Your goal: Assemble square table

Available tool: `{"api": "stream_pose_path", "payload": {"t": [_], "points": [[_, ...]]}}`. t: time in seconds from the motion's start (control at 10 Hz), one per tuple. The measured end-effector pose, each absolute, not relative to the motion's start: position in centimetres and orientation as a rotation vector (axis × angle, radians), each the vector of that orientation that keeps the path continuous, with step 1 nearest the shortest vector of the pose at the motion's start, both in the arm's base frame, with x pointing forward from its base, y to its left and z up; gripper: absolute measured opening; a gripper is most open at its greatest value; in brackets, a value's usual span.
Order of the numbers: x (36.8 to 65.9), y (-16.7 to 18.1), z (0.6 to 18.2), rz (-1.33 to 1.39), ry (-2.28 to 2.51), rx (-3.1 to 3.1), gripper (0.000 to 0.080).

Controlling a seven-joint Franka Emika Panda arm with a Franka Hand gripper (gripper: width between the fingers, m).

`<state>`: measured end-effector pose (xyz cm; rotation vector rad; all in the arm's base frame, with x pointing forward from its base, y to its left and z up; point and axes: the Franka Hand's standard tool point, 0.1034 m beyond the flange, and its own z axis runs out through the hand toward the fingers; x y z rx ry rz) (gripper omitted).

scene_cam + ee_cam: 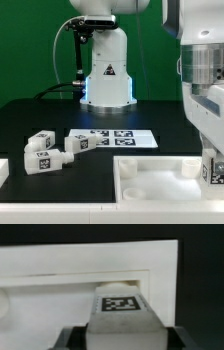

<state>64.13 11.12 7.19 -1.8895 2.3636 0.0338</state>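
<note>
Here the pincer [120, 338] clamps a leg [120, 308] over the tabletop [60, 263].

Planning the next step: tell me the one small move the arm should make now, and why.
Probably turn the leg to screw it into what looks like a corner hole in the tabletop. The pincer is shut on the leg, whose tagged end already sits in that hole.

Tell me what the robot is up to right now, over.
Gripper shut on one leg. Leg standing in a hole in the tabletop. Nothing seen in the way.
</note>
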Motion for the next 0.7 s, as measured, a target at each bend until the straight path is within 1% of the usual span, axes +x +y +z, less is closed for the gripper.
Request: {"api": "stream_pose_path", "payload": {"t": [0.2,0.5,0.6,0.7], "points": [[64.15,11.08,7.24,0.034,2.446,-1.784,0.0285],[64.13,11.09,7.22,0.033,2.440,-1.793,0.0285],[64.24,11.01,7.35,0.019,2.360,-1.897,0.0439],[64.42,10.97,7.65,0.004,2.238,-2.032,0.0572]]}}
